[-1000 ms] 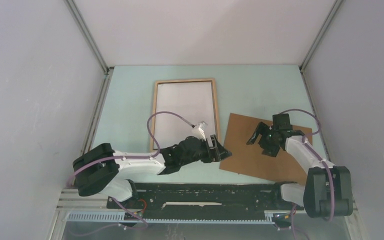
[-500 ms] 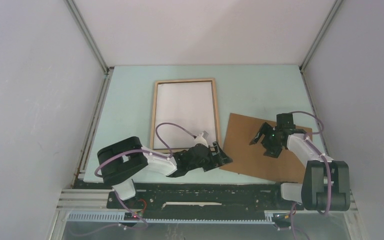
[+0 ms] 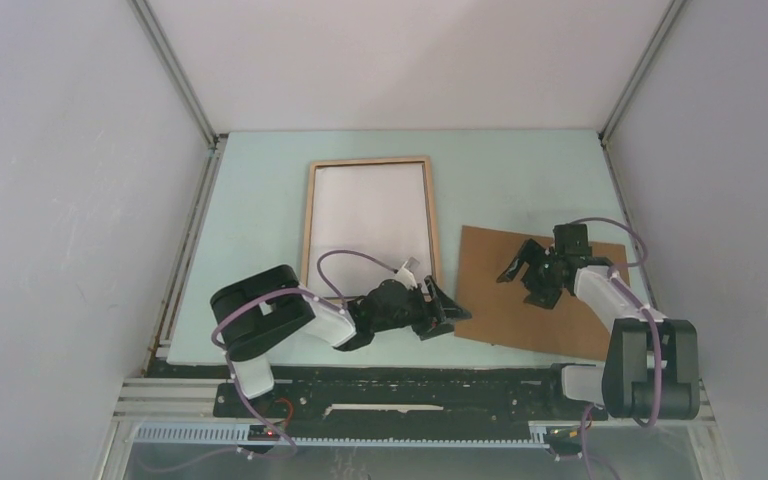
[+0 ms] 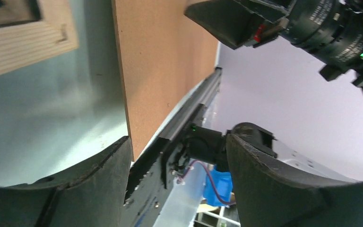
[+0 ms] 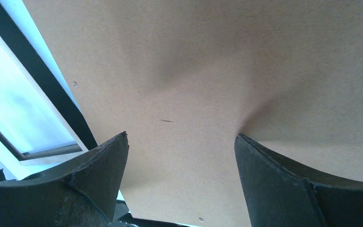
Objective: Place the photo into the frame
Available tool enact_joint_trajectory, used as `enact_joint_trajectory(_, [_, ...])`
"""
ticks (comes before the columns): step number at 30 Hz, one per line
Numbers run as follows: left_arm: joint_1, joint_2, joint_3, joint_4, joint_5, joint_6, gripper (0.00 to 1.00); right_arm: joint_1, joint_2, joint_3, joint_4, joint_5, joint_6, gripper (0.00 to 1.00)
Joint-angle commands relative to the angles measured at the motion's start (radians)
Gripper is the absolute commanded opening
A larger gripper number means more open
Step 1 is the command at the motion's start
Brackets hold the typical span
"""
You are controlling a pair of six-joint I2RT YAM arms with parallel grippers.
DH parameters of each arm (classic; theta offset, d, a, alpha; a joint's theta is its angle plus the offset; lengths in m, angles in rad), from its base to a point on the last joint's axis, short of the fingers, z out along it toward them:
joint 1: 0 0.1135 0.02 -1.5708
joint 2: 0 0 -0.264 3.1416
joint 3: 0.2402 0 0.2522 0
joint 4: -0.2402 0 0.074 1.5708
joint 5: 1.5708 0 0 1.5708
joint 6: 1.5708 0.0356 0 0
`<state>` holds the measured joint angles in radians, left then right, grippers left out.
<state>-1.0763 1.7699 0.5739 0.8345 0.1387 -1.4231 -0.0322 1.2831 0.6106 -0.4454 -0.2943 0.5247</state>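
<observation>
The frame [image 3: 307,235] lies flat at the table's middle, its light wood rim up. A plain white sheet [image 3: 370,225] fills its opening, and no printed face shows, so I cannot tell whether it is the photo. The frame's near corner [image 4: 23,40] appears in the left wrist view. My left gripper [image 3: 442,305] [image 4: 177,146] is open and lies low beside the near left corner of the brown backing board [image 3: 520,315] [image 4: 160,61], with nothing between its fingers. My right gripper [image 3: 525,280] [image 5: 179,142] hangs open over the board [image 5: 208,71], holding nothing.
The black rail [image 3: 410,385] [image 4: 170,142] runs along the table's near edge, just beyond the board's corner. Grey walls close in the left, right and back. The right gripper [image 4: 246,21] shows at the top of the left wrist view.
The left arm has moved lower, and its gripper has slid a little right and nearer along the board's corner. The board's near left corner has shifted slightly right. The right gripper has barely moved.
</observation>
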Motion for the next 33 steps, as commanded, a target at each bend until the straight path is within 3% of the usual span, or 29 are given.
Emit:
enact_joint_trajectory(1, [0.006,0.008,0.037,0.418,0.088,-0.148,0.71,0.016,-0.001,-0.023,0.020,-0.044,-0.002,0.90])
enact_joint_trajectory(16, [0.203,0.107,0.074,0.422,0.134,-0.102,0.67,0.094,0.010,0.033,0.049,-0.030,0.009,0.92])
enact_joint_trajectory(25, [0.306,0.133,0.255,0.198,0.226,0.039,0.68,0.067,0.027,0.094,0.033,-0.039,-0.018,0.94])
enact_joint_trajectory(33, [0.403,0.131,0.269,0.164,0.260,0.067,0.68,0.067,0.111,0.101,0.085,-0.106,-0.019,0.94])
